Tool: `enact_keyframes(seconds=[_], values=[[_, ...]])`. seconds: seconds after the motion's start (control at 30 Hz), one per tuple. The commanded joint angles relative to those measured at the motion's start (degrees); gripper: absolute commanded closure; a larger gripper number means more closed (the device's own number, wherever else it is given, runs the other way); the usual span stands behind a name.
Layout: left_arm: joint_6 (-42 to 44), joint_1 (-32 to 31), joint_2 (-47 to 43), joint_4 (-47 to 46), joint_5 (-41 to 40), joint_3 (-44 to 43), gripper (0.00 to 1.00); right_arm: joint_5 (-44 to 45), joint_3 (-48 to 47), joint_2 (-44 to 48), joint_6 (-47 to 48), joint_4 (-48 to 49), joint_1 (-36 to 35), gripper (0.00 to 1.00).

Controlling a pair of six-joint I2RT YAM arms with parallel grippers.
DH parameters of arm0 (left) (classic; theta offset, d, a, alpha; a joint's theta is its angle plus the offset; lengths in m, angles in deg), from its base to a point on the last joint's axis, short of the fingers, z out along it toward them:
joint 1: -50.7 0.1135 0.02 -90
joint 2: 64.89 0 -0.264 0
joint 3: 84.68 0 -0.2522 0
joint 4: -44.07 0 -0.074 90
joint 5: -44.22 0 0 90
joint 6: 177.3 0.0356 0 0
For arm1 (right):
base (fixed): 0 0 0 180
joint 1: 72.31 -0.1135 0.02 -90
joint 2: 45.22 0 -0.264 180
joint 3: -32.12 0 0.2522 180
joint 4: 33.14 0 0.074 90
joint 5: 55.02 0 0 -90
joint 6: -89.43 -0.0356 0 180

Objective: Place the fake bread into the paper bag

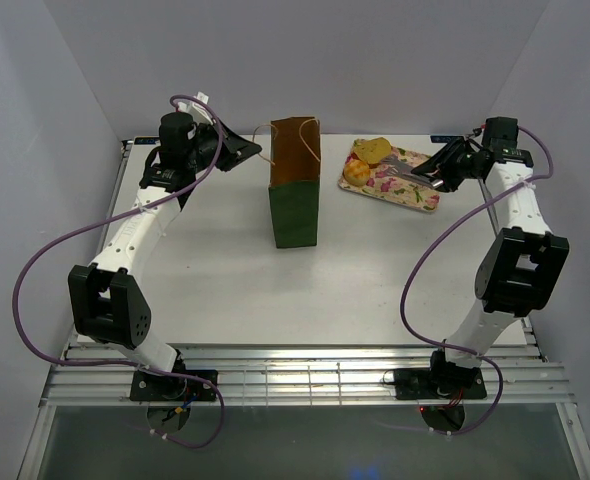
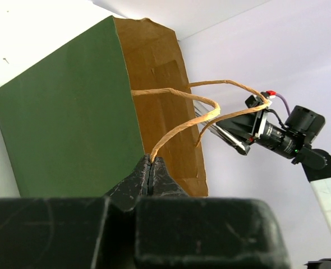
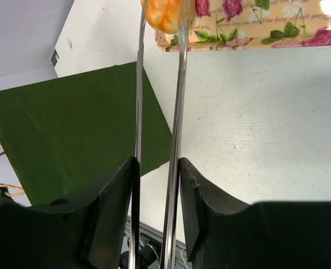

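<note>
The fake bread [image 1: 357,172] in my view lies on a floral tray [image 1: 407,186] at the far right of the table [image 1: 375,270]. An orange-brown bun [image 3: 165,14] sits at the tray's near-left corner, and a paler yellow piece [image 1: 373,150] lies just behind it. I see only these two pieces.

My right gripper [image 3: 157,168] is closed partway on a pair of thin metal tongs [image 3: 177,112], one blade against each finger. The blades reach out over the tray, and their tips stand to the right of the bun, short of it.

The paper bag [image 1: 295,185] stands upright in the middle of the table, left of the tray and apart from it. It is dark green outside and brown inside, with its mouth open. From above I see only its brown inner wall, not the bottom, so I cannot tell what is in it.

My left gripper [image 2: 150,168] is pinched fully together on one tan handle [image 2: 179,126] of the bag, on the bag's left side. The second handle loops free beside it.
</note>
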Motion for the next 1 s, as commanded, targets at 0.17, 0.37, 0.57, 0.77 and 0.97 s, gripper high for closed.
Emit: enact_keyframes(seconds=[0.17, 0.37, 0.57, 0.77, 0.97], values=[[-2.3, 0.32, -3.16, -1.34, 2.68, 0.01, 1.0, -1.34, -0.26, -1.91, 4.46, 1.4, -0.75, 0.49], [-2.39, 0.76, -3.16, -1.7, 3.21, 0.28, 1.0, -1.78, -0.61, -4.37, 4.99, 2.19, -0.84, 0.47], [-3.1, 0.85, -2.54, -2.31, 4.0, 0.1, 1.0, -2.57, -1.66, -7.01, 4.99, 3.42, -2.41, 0.46], [-3.36, 0.85, -1.58, -2.4, 4.09, -1.04, 1.0, -3.1, -4.65, -10.7, 3.41, 4.56, -4.53, 0.47], [-3.27, 0.93, -0.7, -2.05, 4.27, -2.18, 1.0, -4.06, -5.88, -13.42, 1.65, 6.23, -4.71, 0.48]])
